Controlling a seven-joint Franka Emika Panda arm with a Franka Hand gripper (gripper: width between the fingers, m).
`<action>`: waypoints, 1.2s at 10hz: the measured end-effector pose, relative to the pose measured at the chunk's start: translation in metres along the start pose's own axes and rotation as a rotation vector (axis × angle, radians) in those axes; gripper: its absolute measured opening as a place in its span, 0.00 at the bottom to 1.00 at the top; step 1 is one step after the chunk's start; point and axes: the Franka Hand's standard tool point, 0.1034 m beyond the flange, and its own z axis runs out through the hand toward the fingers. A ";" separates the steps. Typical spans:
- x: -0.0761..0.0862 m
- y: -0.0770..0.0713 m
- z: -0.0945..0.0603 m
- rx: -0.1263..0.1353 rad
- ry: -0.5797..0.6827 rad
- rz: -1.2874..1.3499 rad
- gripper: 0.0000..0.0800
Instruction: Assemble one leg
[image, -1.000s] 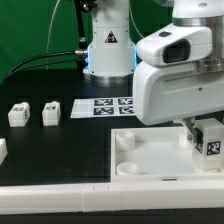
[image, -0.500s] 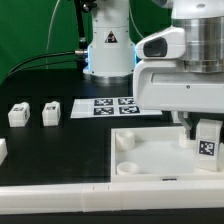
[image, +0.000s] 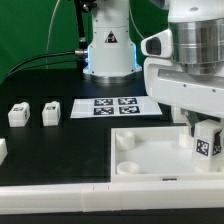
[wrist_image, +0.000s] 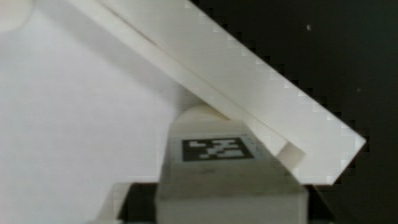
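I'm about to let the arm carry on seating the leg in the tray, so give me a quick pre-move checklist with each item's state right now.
1. Leg held in the gripper: ok, shown between the fingers in the wrist view.
2. Leg above the tray, near its corner on the exterior view's right: ok.
3. Leg lined up with a corner socket: cannot tell, the socket is hidden.
4. Leg upright: ok, roughly.
5. Two spare legs away from the path: ok.
6. Marker board uncovered: ok.
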 end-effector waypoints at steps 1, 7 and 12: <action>0.001 0.000 0.000 0.007 -0.007 0.074 0.37; 0.000 -0.001 0.000 0.012 -0.016 0.006 0.79; 0.002 0.008 0.006 -0.006 -0.010 -0.680 0.81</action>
